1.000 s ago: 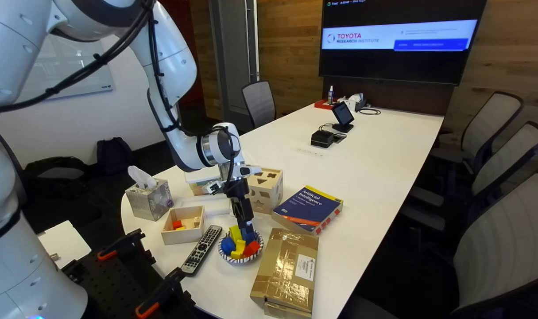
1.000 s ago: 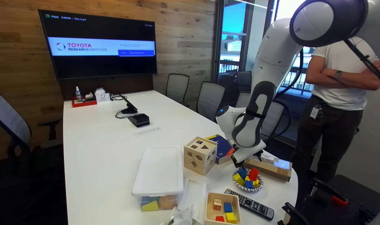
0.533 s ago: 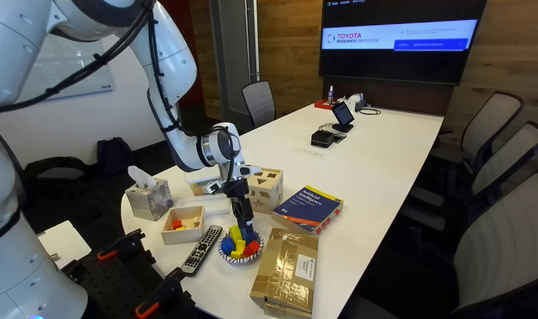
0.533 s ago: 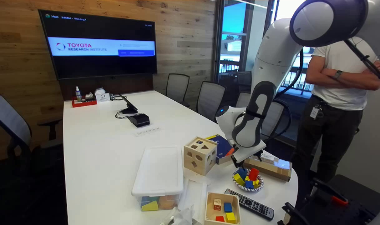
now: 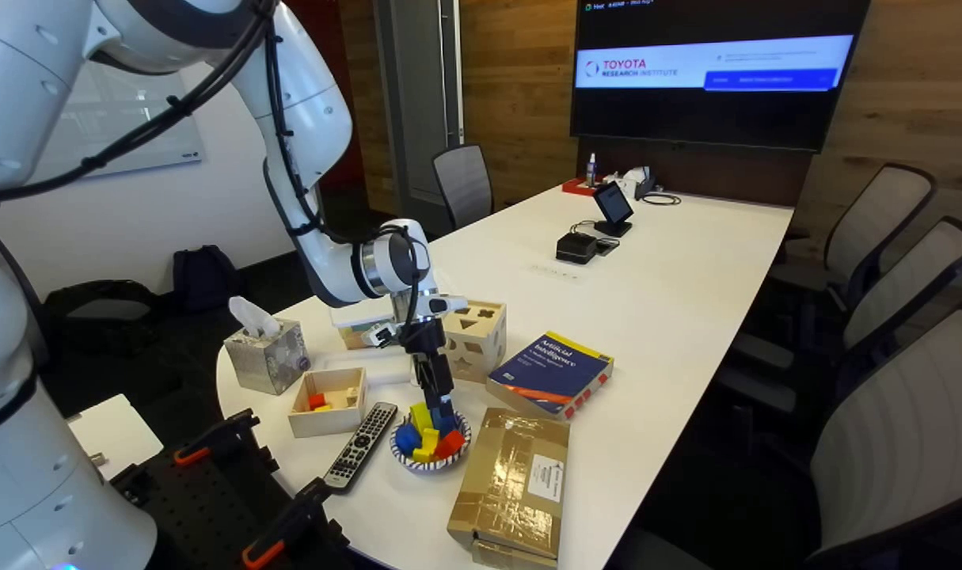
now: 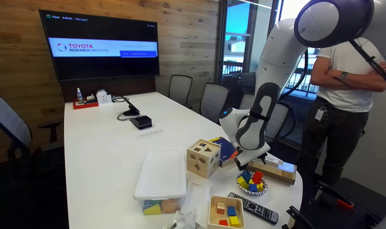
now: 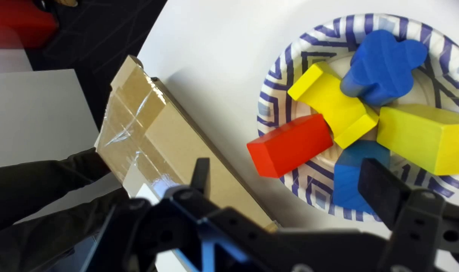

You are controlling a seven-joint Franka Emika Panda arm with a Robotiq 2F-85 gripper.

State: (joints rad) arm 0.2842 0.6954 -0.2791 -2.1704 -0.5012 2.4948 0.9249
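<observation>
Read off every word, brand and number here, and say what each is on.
"TOYOTA RESEARCH INSTITUTE": wall screen.
"Meet": same screen, top corner.
"Wed, Aug": beside it.
"Artificial Intelligence": blue book.
Too small or blurred: screen's other text, book's smaller print, white label on cardboard box, remote control markings.

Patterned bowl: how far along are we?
Looks done: the open hand is at the patterned bowl, one finger overlapping the straight-sided blue block in the wrist view.
In hand: nothing; jaws apart.
Left, probably: a grip; five visible blocks lie in the bowl.
</observation>
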